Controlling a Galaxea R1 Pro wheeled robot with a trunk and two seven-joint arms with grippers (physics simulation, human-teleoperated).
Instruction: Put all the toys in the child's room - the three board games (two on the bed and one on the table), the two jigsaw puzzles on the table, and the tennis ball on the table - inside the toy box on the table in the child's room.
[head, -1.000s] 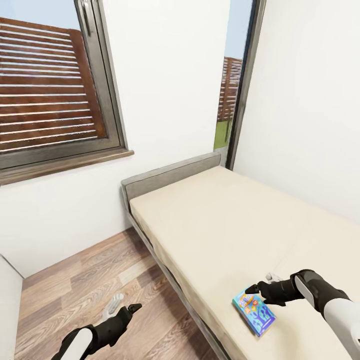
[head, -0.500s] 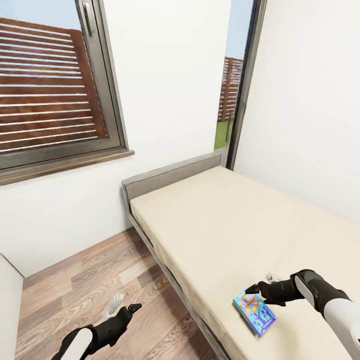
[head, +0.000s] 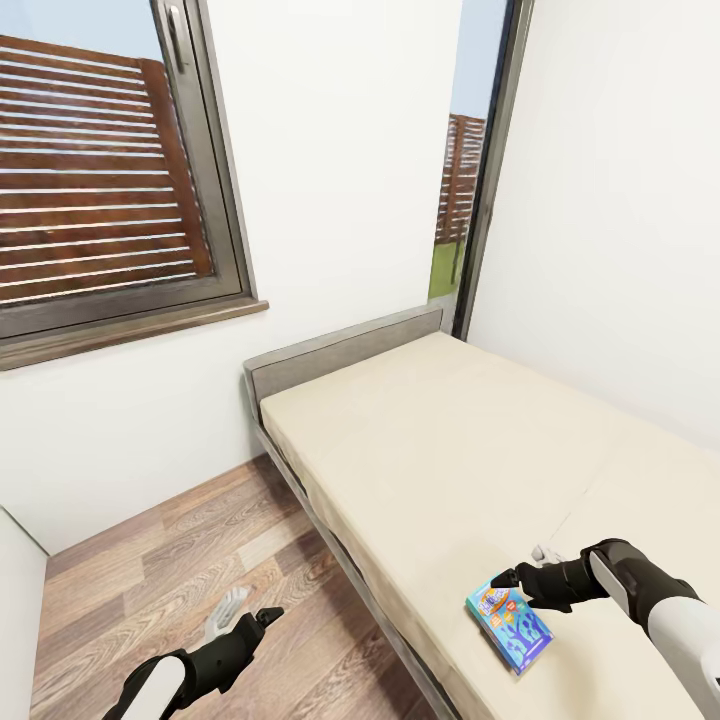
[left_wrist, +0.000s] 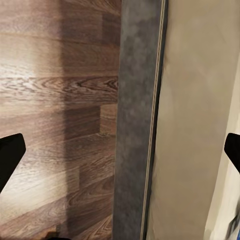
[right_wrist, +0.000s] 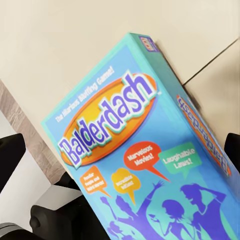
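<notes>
A blue "Balderdash" board game (head: 510, 622) lies flat on the beige bed (head: 440, 440), close to its near edge. My right gripper (head: 522, 566) hovers at the box's far end, open, nothing between its fingers. In the right wrist view the box (right_wrist: 140, 165) spreads between the two black fingertips (right_wrist: 10, 155), which stand wide apart. My left gripper (head: 248, 612) hangs open over the wood floor beside the bed; its wrist view looks down on the grey bed frame (left_wrist: 137, 125) and the mattress edge (left_wrist: 190, 125). The table, toy box, puzzles and ball are out of view.
The bed's grey headboard (head: 340, 350) stands against a white wall to the right of a large window (head: 100, 170). A tall narrow window (head: 470, 170) sits in the corner. A white panel edge (head: 15, 600) shows at far left. Wood floor (head: 180, 560) lies open left of the bed.
</notes>
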